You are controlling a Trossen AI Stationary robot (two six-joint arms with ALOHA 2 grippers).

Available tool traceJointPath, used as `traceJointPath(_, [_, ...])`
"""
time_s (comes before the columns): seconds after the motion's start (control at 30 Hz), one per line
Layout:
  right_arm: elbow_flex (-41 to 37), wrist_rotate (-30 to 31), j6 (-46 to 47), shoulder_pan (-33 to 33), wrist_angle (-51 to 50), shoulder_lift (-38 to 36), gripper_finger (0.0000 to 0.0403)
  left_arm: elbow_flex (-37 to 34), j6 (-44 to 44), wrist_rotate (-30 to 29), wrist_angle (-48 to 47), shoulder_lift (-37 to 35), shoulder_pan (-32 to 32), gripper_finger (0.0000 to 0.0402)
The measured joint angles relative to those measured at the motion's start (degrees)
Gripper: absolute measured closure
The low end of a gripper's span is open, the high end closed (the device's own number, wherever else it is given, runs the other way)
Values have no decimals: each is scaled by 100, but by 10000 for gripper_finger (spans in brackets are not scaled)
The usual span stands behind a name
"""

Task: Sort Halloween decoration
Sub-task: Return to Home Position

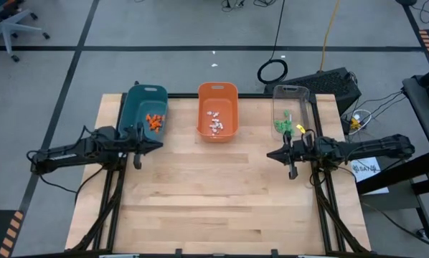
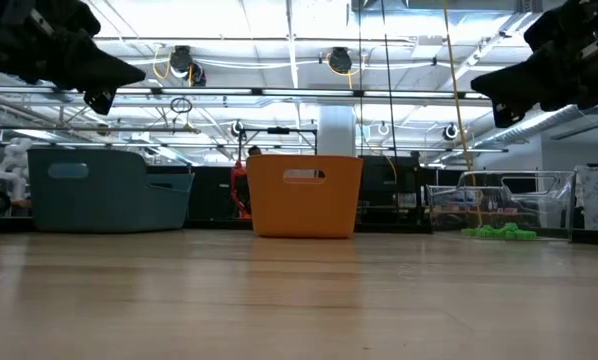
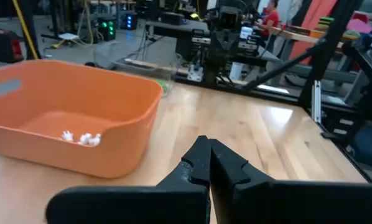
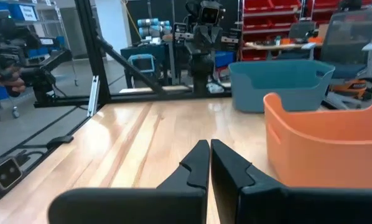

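The Halloween decorations lie sorted in three bins along the table's far edge: orange trinkets (image 1: 154,122) in the teal bin (image 1: 144,97), white ones (image 1: 215,123) in the orange bin (image 1: 217,93), green ones (image 1: 283,126) in the clear bin (image 1: 292,93). My left gripper (image 1: 159,145) hovers shut at the table's left side, near the teal bin, pointing level toward the right. My right gripper (image 1: 270,154) hovers shut at the right side, below the clear bin, pointing left. Both hold nothing and stand clear above the wood.
The wooden tabletop (image 1: 222,193) spreads between and in front of the two grippers. In the low view the orange bin (image 2: 304,195) stands in the middle, the teal bin (image 2: 104,190) left, the clear bin (image 2: 519,205) right. A person (image 3: 270,12) shows in the room beyond.
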Motion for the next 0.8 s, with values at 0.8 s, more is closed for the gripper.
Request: traceJointPath(0.8, [-536, 58, 26, 4, 271, -320, 403, -1059, 167, -609, 1536, -165, -714, 402])
